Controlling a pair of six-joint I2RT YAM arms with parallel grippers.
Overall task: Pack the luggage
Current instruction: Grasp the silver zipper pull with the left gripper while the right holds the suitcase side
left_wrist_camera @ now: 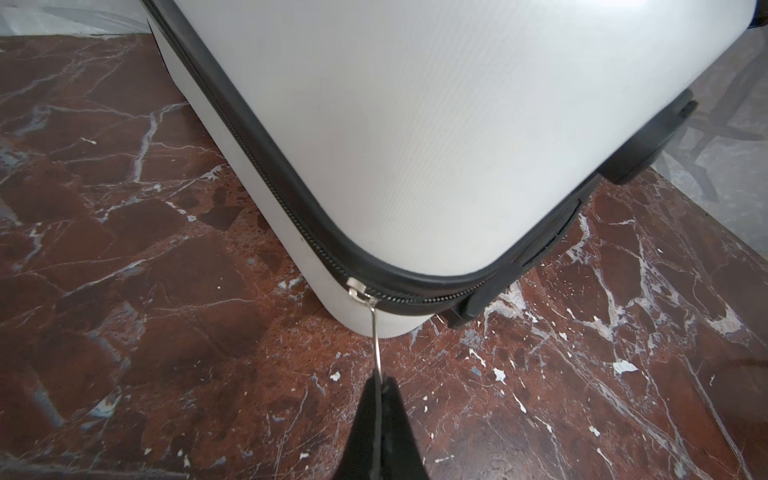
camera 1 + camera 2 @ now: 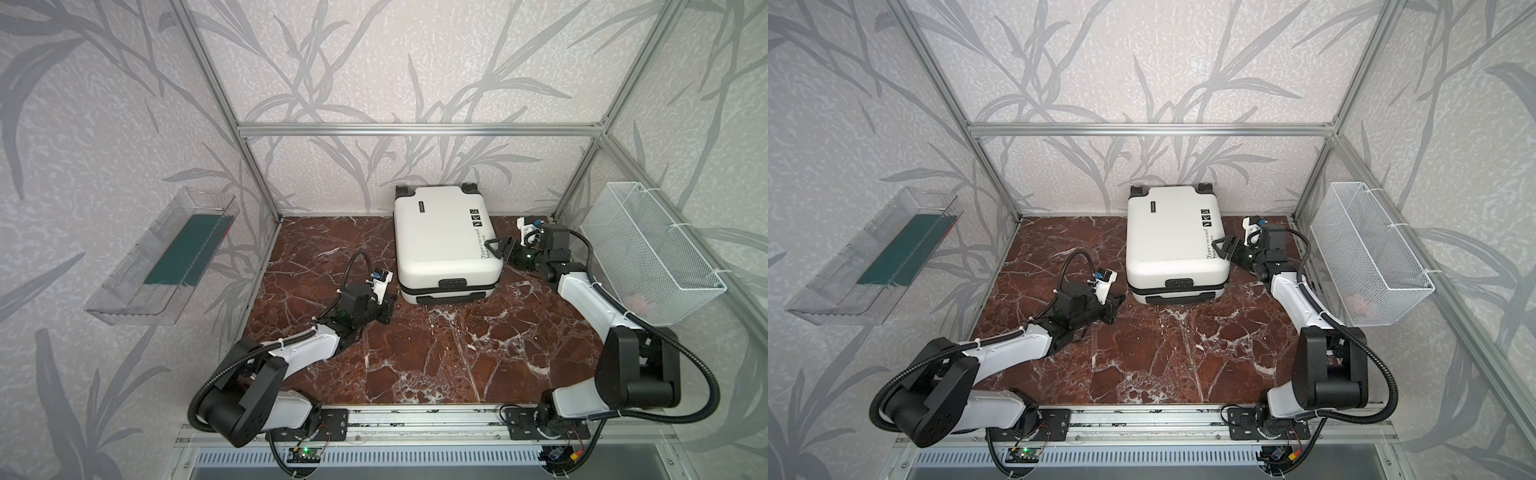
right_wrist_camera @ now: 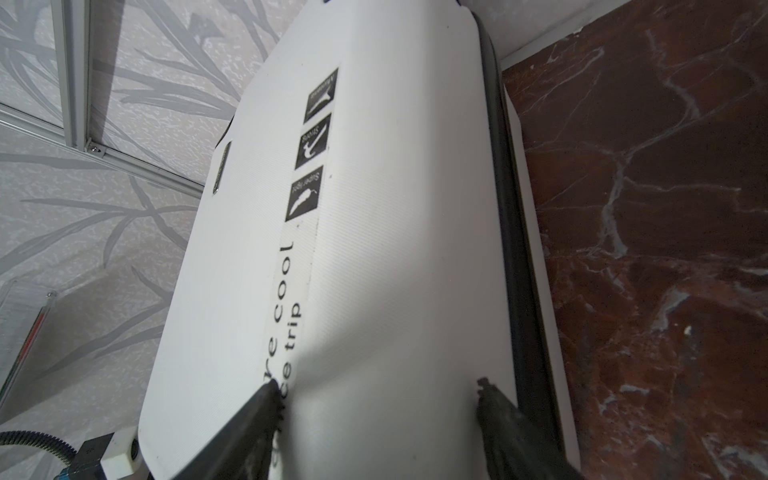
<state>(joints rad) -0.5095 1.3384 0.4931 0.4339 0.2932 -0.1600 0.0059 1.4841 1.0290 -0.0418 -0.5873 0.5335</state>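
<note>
The luggage (image 2: 446,237) (image 2: 1177,245) lies flat on the red marble table (image 2: 415,357) (image 2: 1142,361), at the 12 o'clock end, close to the back wall. Its two white halves are together. Its black wheels (image 2: 402,191) point to 12 o'clock and its black handle side faces 6 o'clock in both top views.

The left fingers (image 2: 388,308) (image 2: 1116,306) sit just off the case's 7 o'clock corner, low over the table. In the left wrist view the left fingers (image 1: 365,419) are pressed together, pinching a thin metal zipper pull (image 1: 375,332). The pull runs straight from the fingertips to the silver slider (image 1: 357,291) on the black zipper seam (image 1: 266,166). The slider sits where the seam rounds the corner of the luggage (image 1: 415,124).

The right fingers (image 2: 503,246) (image 2: 1230,246) reach in from 3 o'clock and lie over the case's right edge. In the right wrist view the right fingers (image 3: 257,415) are spread wide with nothing between them. Both tips are on or just above the white lid of the luggage (image 3: 395,249), and one covers part of the black printed words (image 3: 286,291).

A white wire basket (image 2: 652,249) (image 2: 1370,253) hangs on the side wall at 3 o'clock. A clear plastic tray (image 2: 162,257) (image 2: 872,257) hangs on the wall at 9 o'clock.
</note>
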